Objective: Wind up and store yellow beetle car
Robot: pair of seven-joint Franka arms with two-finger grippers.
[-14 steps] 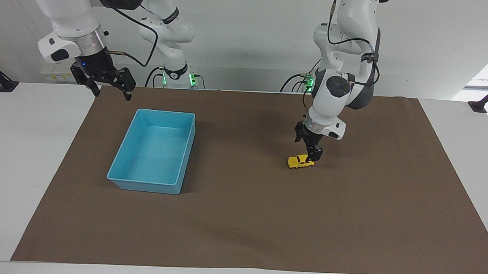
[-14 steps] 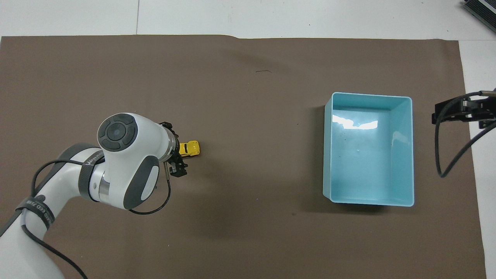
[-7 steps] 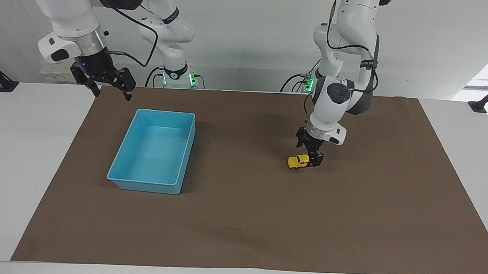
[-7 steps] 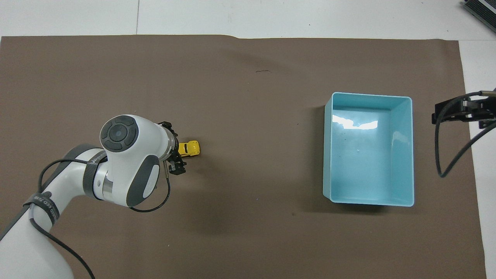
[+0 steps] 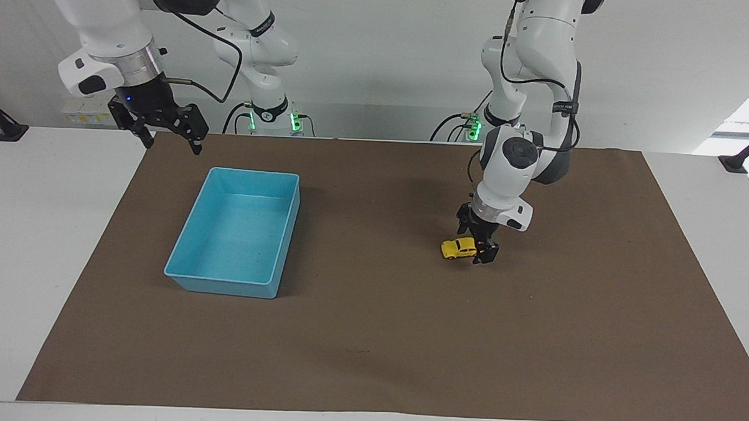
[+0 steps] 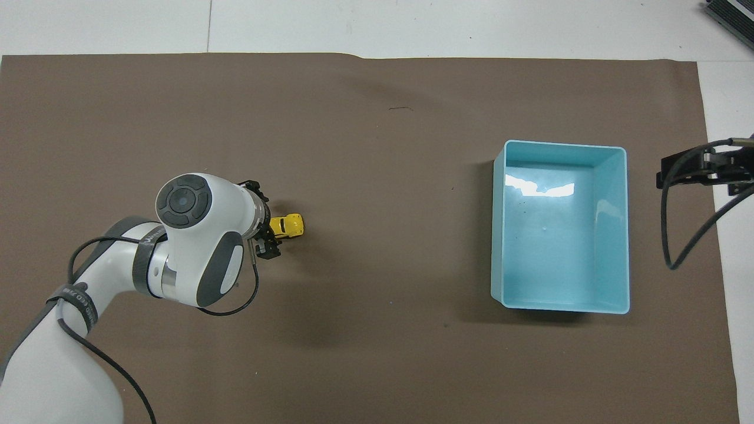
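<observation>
The yellow beetle car [image 5: 459, 248] stands on the brown mat, toward the left arm's end of the table; it also shows in the overhead view [image 6: 288, 225]. My left gripper [image 5: 480, 248] is low at the car's end that faces the left arm's end of the table, open, with a finger on each side of that end. In the overhead view the left gripper [image 6: 267, 228] is partly hidden under its wrist. The light blue bin [image 5: 254, 172] stands empty toward the right arm's end, also seen from overhead [image 6: 562, 145]. My right gripper [image 5: 167, 130] waits open in the air by the bin's corner.
The brown mat [image 5: 370, 335] covers most of the white table. The right gripper [image 6: 701, 168] and its cable hang at the mat's edge beside the bin.
My left gripper has come down and shifted a little along the car, so its fingers now straddle the car's end. The car, the bin and the right arm have not moved.
</observation>
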